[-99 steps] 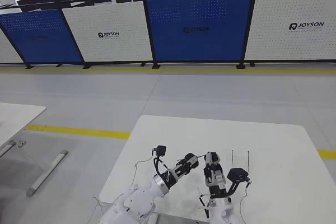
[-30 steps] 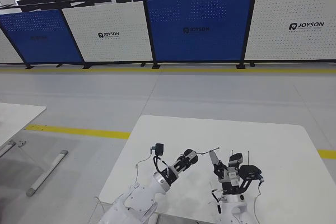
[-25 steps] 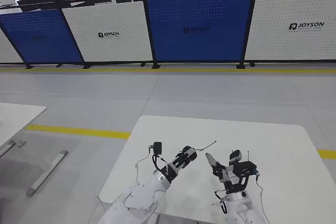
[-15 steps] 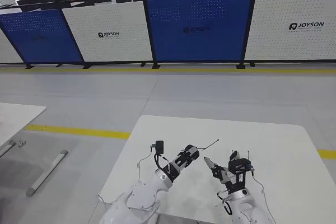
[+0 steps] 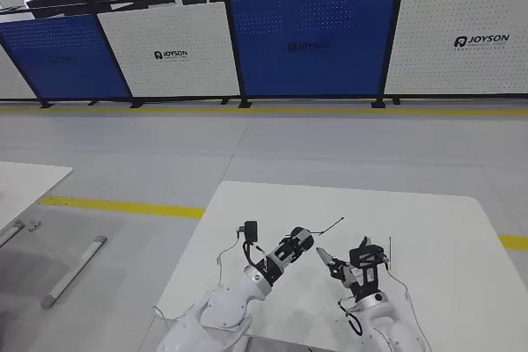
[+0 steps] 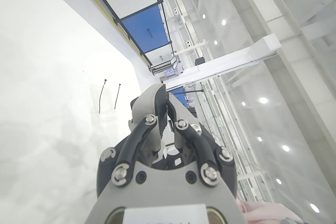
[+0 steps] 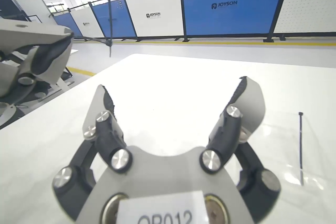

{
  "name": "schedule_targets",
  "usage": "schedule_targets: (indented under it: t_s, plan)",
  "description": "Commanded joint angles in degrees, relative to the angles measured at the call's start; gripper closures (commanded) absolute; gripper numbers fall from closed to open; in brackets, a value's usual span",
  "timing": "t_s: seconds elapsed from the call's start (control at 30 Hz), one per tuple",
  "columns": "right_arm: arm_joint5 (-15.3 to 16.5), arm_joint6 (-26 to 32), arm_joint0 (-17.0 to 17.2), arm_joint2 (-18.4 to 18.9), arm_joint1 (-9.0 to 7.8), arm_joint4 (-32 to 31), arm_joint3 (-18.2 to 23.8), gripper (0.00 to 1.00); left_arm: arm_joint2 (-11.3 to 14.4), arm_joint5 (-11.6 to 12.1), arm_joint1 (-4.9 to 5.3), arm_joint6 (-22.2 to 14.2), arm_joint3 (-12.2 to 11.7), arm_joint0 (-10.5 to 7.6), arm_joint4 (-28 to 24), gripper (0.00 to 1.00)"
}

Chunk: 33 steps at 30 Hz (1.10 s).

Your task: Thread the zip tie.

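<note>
We find the zip tie (image 5: 327,226) clamped between the closed tips of the left tool (image 5: 303,236), clear of the table (image 5: 440,220). In the top view its long axis runs from those tips away from the robot and toward its right side, ending in the air over the middle of the table.

The tie is a thin black strip, bent at an angle along the part seen from above. In the left wrist view a short length (image 6: 194,90) projects past the tips of the left tool (image 6: 166,101). In the right wrist view the strip (image 7: 90,39) leaves the left tool (image 7: 68,38) and meets a small thickened head. At the head a second run of the same black strip crosses it almost at right angles, with a short end projecting past it. We cannot tell whether this second run passes through the head.

The right tool (image 7: 173,88) stands with its fingers wide apart and nothing between them, well above the table (image 7: 183,72). From above, the right tool (image 5: 333,264) sits near the left tool, on the robot's right of it.

We note two loose ties (image 6: 101,96) flat on the table (image 6: 39,51), side by side and parallel. Their long axes point away from the robot, with the heads at the far ends. One of them (image 7: 300,141) lies just right of the right tool.
</note>
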<state>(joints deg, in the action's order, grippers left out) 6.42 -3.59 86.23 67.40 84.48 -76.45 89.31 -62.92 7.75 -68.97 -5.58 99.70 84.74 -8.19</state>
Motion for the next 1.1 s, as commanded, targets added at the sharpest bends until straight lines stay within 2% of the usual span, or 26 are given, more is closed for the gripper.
schedule_targets:
  t_s: [0.0, 0.17, 0.2, 0.23, 0.3, 0.43, 0.47, 0.53, 0.63, 0.73, 1.07]
  plan:
    - [1.11, -0.16, 0.17, -0.20, 0.02, 1.87, -0.06, 0.00, 0.02, -0.03, 0.00, 0.04, -0.03, 0.00, 0.06, 1.00]
    - [1.27, -1.64, -0.22, 0.05, 0.11, 6.03, -0.63, 0.00, 0.61, 0.15, -0.14, 0.60, -0.38, -0.11, 1.50, 1.00]
    - [1.24, -1.66, -0.45, -0.02, 0.12, 6.53, -0.82, 0.36, 0.70, 0.18, -0.18, 0.69, -0.43, -0.13, 1.61, 1.00]
    - [1.22, -1.58, -0.62, -0.07, 0.12, 6.71, -0.96, 0.56, 0.73, 0.18, -0.19, 0.71, -0.46, -0.17, 1.72, 1.00]
    - [1.08, -0.75, -1.01, -0.24, 0.12, 7.29, -1.20, 0.62, 0.76, 0.17, -0.23, 0.74, -0.43, -0.25, 1.90, 1.00]
    - [1.77, 0.09, -1.85, -0.87, 0.13, 8.28, -1.75, 0.63, 0.82, 0.23, -0.28, -0.05, -0.26, -0.39, 1.68, 1.00]
    - [2.41, 0.40, -2.08, -1.07, 0.12, 8.62, -1.89, 0.67, 0.80, 0.21, -0.28, -0.13, -0.23, -0.39, 1.63, 1.00]
    - [3.23, 0.82, -2.47, -1.34, 0.08, 9.10, -2.16, 0.64, 0.76, 0.03, -0.30, -0.22, -0.23, -0.41, 1.72, 1.00]
    - [4.15, 1.13, -2.78, -1.55, 0.06, 10.43, -2.42, 0.65, 0.73, -0.35, -0.33, -0.34, -0.37, -0.59, 1.87, 1.00]
    - [4.25, 1.05, -2.88, -1.71, -0.03, 10.40, -2.32, 0.68, 0.80, -0.62, -0.37, -0.55, -0.53, -0.81, 2.14, 1.00]
    - [5.38, -0.18, -2.32, -2.02, -0.48, 9.68, -1.00, 0.65, 1.32, -1.12, -0.55, -0.63, -0.91, -1.42, 3.37, 1.00]
